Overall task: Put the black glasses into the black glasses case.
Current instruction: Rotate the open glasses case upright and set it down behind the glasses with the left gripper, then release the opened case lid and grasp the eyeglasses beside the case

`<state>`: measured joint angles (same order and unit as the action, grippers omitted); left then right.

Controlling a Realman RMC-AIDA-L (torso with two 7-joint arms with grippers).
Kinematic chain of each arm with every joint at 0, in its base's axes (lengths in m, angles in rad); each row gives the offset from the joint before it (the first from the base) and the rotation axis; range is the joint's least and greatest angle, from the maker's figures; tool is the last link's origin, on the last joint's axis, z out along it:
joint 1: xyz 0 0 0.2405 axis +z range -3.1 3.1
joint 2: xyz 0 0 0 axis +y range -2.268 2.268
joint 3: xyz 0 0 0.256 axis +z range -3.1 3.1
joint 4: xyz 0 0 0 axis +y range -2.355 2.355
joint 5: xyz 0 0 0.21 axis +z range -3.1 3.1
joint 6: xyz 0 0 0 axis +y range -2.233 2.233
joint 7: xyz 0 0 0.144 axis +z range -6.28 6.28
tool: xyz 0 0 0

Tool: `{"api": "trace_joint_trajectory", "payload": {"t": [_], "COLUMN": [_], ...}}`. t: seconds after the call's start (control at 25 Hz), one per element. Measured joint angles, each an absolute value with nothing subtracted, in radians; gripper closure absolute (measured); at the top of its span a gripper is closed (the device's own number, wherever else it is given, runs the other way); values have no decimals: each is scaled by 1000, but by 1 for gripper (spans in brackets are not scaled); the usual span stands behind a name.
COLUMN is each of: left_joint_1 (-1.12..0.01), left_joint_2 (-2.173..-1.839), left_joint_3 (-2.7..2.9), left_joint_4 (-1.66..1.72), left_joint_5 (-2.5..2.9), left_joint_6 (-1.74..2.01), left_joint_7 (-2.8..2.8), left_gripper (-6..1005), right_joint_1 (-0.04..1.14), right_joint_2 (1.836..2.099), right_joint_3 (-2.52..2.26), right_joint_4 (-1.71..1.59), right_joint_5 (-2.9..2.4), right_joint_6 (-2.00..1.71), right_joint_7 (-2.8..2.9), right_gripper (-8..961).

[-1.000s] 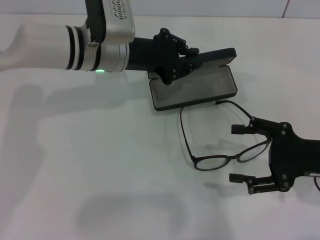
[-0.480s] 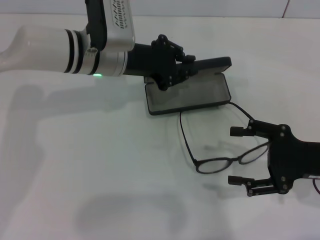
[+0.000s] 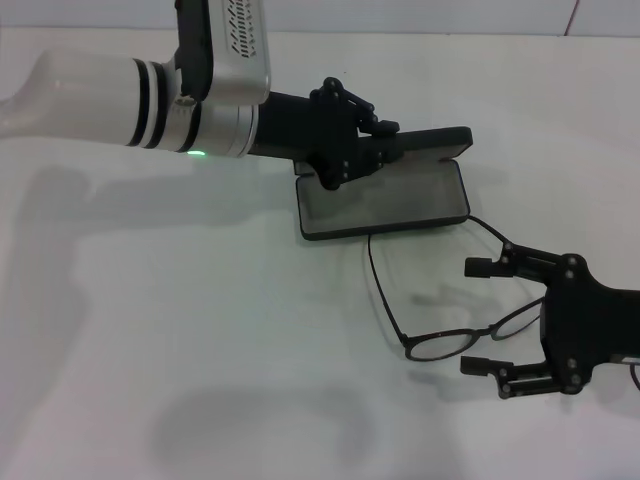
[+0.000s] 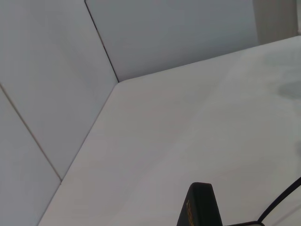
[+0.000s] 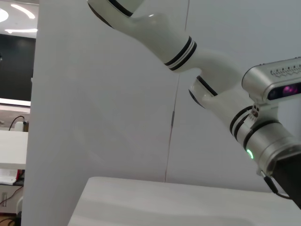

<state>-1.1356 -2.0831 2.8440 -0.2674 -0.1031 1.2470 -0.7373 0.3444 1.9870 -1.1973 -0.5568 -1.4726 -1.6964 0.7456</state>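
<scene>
— Black wire frame, see it? The black glasses lie on the white tabletop toward its right edge, and the right gripper has its two fingers spread wide, one on the far side of the frame front and one on the near side. One lens end sits below the gap between them.

— Holding them?

— Not that I can tell. Jaws apart, nothing pinched. The front of the frame runs roughly left to right, tilted a little, so the fingers sit above it across its thin way. I'd say closing there would catch only air, well above the glasses.

— And the case?

— The black glasses case is open, farther back on the table, tray up with the grey lining showing and the lid standing behind it. The left gripper is on its left end, at the lid. Those fingers are clamped, not just resting.

— So which arm is nearer the glasses?

— The right one, by far. The case lies back and to the left of its jaws, long axis close to the frame's own.

— Anything in the way?

— One long temple arm reaches back to the case's near edge, the other runs close by its right corner. I reckon those could snag on the rim.
</scene>
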Motion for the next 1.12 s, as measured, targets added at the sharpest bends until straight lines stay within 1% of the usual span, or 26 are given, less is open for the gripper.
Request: {"api": "trace_joint_trajectory", "payload": {"t": [0.4, 0.6, 0.72, 0.8, 0.92, 1.04, 1.12], "left_joint_1": [-1154, -1146, -1121, -1082, -987, -870, -810], "left_joint_2": [-2086, -2087, -2086, -2085, -2085, -2085, -2085], "left_joint_3": [2844, 2844, 2844, 2844, 2844, 2843, 2843], "left_joint_4": [-268, -268, -267, -266, -257, -209, -182], "left_joint_5": [-75, -175, -271, -357, -496, -614, -674], "left_joint_6": [1252, 1258, 1311, 1376, 1481, 1528, 1530], "left_joint_7": [-744, -756, -759, -770, -785, -796, -803], "left_gripper": [750, 729, 584, 488, 419, 351, 352], "right_joint_1": [335, 330, 328, 328, 333, 337, 338], "right_joint_2": [1988, 1987, 1981, 1980, 1973, 1966, 1969], "right_joint_3": [-1196, -1195, -1175, -1158, -1144, -1143, -1143], "right_joint_4": [-557, -557, -557, -568, -643, -869, -1058], "right_joint_5": [-1473, -1473, -1473, -1473, -1509, -1675, -1820], "right_joint_6": [-1697, -1697, -1697, -1697, -1698, -1703, -1734], "right_joint_7": [743, 743, 748, 767, 868, 1109, 1272], "right_gripper": [81, 81, 81, 83, 85, 88, 89]}}
